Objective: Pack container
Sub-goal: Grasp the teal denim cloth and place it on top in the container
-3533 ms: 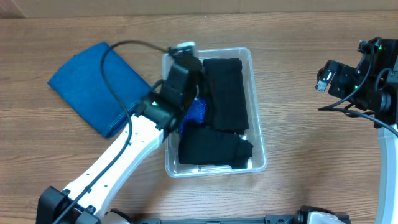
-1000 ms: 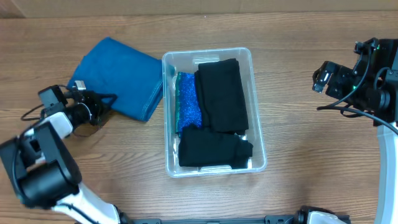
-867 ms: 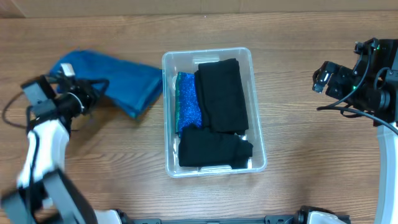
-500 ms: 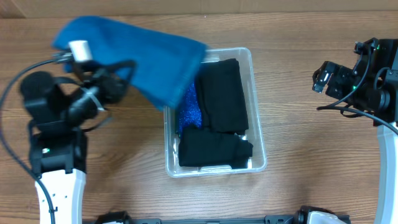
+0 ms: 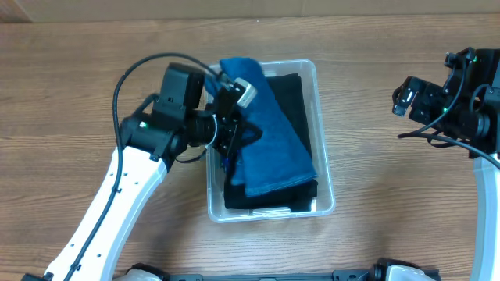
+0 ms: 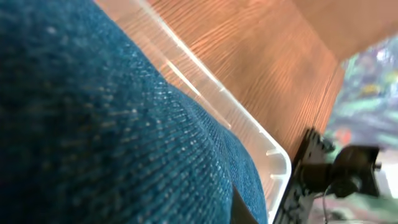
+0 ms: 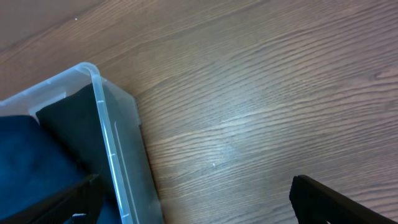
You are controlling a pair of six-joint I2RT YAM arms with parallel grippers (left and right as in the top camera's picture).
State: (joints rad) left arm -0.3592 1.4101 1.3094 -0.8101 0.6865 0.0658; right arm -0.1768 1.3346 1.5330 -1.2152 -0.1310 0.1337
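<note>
- The left gripper [image 5: 237, 100] hangs over the left rim of the container [image 5: 323, 156], its arm reaching in from the lower left.
- Its fingers are nearly closed. The blue cloth [image 5: 269, 144] lies below and around them and fills the left wrist view [image 6: 112, 124], where no finger shows.
- The cloth bunches up at the gripper, so it is probably gripped there.
- Most of the cloth lies inside the container, spread slantwise from the upper left corner down to the lower right.
- Its top end pokes above the far rim by the gripper, so it is not fully laid down.
- The container sits in the middle of the table [image 5: 391, 218], long sides running away from the robot.
- Black clothes [image 5: 295, 90] already lie in it under the cloth, showing along the right wall and the near end.
- No loose item shows on the wood around the container.
- The right gripper [image 5: 406, 97] hovers well to the right of the container, over bare table.
- In its wrist view its dark fingertips [image 7: 329, 196] stand wide apart with nothing between them.
- Judged from this, the packing is nearly done: the cloth looks like the last piece.
- What is left is to let it go, tuck in the raised end and pull the arm clear.
</note>
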